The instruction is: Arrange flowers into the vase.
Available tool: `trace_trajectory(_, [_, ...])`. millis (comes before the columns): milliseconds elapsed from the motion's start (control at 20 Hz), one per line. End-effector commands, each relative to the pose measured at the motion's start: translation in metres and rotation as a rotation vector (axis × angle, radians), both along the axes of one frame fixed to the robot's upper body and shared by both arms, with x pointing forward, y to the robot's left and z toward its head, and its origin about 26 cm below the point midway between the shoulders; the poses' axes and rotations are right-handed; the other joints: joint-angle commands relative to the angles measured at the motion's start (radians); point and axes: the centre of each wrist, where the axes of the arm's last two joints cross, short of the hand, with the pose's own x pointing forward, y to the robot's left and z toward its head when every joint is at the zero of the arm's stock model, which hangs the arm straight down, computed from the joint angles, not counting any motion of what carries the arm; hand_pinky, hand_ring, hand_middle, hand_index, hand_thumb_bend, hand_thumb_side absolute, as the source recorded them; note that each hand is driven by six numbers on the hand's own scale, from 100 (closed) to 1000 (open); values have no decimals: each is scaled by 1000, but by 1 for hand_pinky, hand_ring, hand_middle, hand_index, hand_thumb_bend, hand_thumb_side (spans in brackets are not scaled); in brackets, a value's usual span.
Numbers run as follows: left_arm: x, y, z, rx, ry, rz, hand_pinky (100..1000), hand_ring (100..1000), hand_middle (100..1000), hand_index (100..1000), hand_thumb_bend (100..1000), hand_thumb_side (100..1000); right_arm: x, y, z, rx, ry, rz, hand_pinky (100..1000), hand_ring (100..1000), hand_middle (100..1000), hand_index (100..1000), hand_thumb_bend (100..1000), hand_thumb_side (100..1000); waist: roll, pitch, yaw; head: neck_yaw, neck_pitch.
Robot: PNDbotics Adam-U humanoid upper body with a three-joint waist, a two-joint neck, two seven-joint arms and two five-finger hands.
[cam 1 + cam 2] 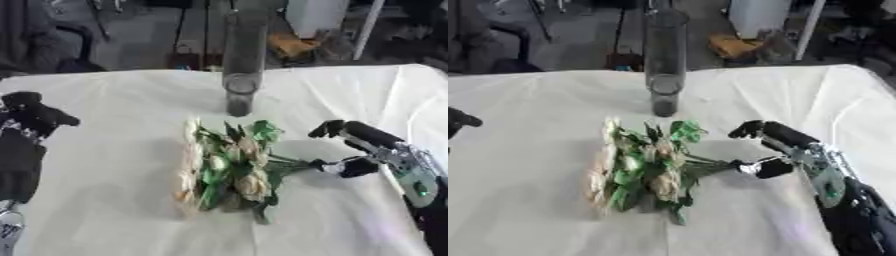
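At the left edge the robot's left hand (26, 125) hangs over the white tablecloth (105, 200) with its fingers curled on nothing, well apart from the work. In the middle the flowers (223, 167), a bunch of cream blooms and green leaves, lie flat on the cloth with their stems pointing right; the tall glass vase (241, 65) stands upright just beyond them. The right hand (785, 150) has fingers and thumb spread either side of the stem ends (contact with the stems cannot be told). To do this step well, it should probably close low on the stems, lift, and tip the blooms upright before moving. Bare cloth lies all round; the vase's mouth looks the only tight spot.
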Motion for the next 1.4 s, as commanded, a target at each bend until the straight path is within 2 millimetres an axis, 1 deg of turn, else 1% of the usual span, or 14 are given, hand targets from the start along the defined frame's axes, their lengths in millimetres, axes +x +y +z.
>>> trace_trajectory(50, [0,-2,7,12,-20,-11,611,549,453,691,748,711,4,-2,10,-20,-33,2,738,785,752,860,379,436,2,-8,2,-2,-7])
trace_trajectory(350, [-1,-1,6,12,-19,-10,612,549,454,691,748,710,4,-2,10,-29,-35,11,739,785,753,861,374,442,1,-9,2,-1,-6])
trace_trajectory(1000, [-1,-1,6,14,-16,-10,612,549,454,692,748,711,4,-6,23,-40,-79,47,744,785,755,867,366,442,-2,-12,0,0,-4])
trace_trajectory(1400, [-1,-1,6,17,-10,-12,613,549,454,692,747,712,2,-7,23,-53,-76,59,745,784,755,870,365,441,-3,-12,1,1,-4])
